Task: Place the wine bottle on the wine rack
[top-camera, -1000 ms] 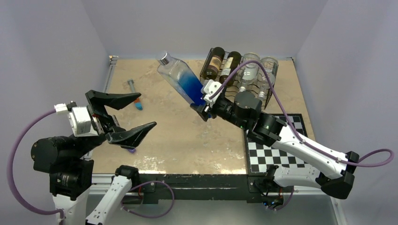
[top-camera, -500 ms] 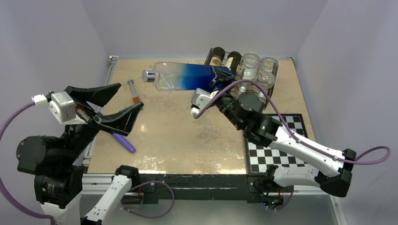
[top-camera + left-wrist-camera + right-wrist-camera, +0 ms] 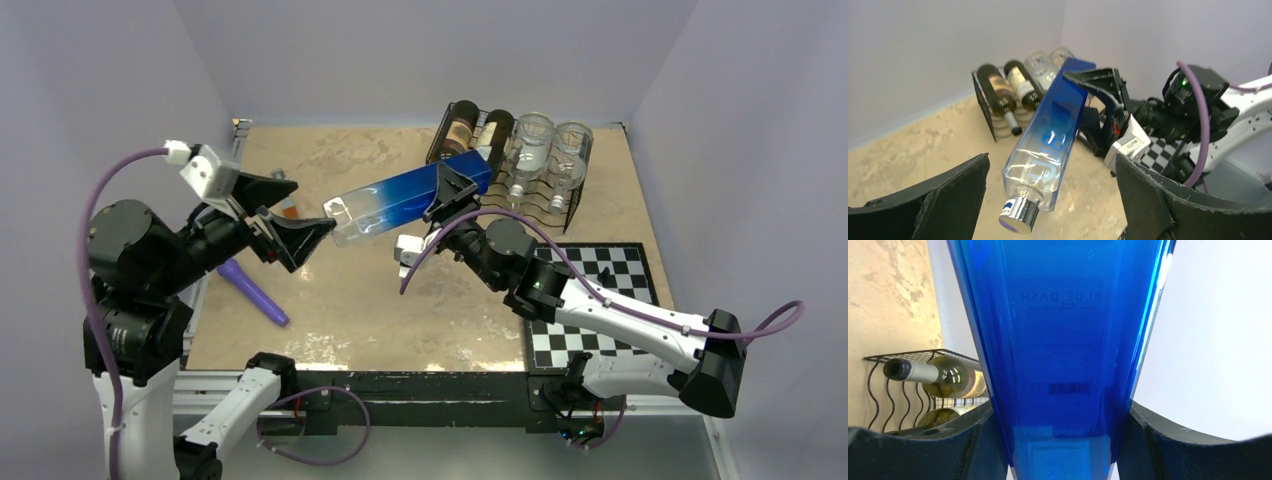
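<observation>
The wine bottle (image 3: 400,198) is square glass, blue at the base and clear toward its silver cap. It hangs level above the table with the cap pointing left. My right gripper (image 3: 455,190) is shut on its blue base end, which fills the right wrist view (image 3: 1063,340) between the fingers (image 3: 913,450). My left gripper (image 3: 312,205) is open, its fingers either side of the cap end without touching; the left wrist view shows the bottle (image 3: 1048,135) between them. The black wire wine rack (image 3: 575,200) stands at the back right and holds several bottles.
A black-and-white chessboard (image 3: 590,310) lies at the front right under my right arm. A purple pen-like object (image 3: 250,290) lies at the front left. A small orange-tipped tube (image 3: 286,207) lies behind my left gripper. The rack also shows in the left wrist view (image 3: 985,105).
My right arm has swung the bottle from tilted upright to level, cap pointing left. My left arm has lowered a little and moved toward the back, so its open jaws now flank the cap end.
</observation>
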You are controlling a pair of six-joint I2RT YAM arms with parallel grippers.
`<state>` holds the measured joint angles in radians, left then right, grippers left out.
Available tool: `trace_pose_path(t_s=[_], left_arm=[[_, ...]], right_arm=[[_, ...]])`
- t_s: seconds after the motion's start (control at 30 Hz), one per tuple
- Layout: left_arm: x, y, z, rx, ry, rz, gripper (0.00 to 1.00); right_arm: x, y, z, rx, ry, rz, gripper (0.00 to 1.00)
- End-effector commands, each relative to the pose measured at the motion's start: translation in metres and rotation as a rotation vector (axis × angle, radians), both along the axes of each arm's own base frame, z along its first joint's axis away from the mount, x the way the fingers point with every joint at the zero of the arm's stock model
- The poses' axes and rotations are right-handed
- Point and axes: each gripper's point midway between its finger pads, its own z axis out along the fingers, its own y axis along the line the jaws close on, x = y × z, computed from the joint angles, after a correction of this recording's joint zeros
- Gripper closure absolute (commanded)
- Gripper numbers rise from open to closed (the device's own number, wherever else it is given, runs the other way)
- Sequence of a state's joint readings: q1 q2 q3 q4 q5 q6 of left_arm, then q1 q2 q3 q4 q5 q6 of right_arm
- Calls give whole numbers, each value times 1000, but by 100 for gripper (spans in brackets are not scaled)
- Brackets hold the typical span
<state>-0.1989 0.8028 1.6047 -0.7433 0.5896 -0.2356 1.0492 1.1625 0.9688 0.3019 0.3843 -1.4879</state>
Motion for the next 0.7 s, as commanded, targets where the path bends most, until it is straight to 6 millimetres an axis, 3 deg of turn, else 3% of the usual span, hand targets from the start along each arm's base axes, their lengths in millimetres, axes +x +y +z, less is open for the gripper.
trace_pose_path(t_s=[0.0,0.23,0.4,0.67], left_arm=[[6,-12,-52,142,78,-118,1],[16,-21,-91,187,134,-196,1],[18,-27,-105,212,185,-258,2],[2,-29,-125,302,180,-326,7]], right_arm=[[-25,-17,84,208,-188,57,100],[-34,2,64,175,-105,122,100],[-40,16,53,159,-72,150,100],[-40,25,56,174,-64,148,100]])
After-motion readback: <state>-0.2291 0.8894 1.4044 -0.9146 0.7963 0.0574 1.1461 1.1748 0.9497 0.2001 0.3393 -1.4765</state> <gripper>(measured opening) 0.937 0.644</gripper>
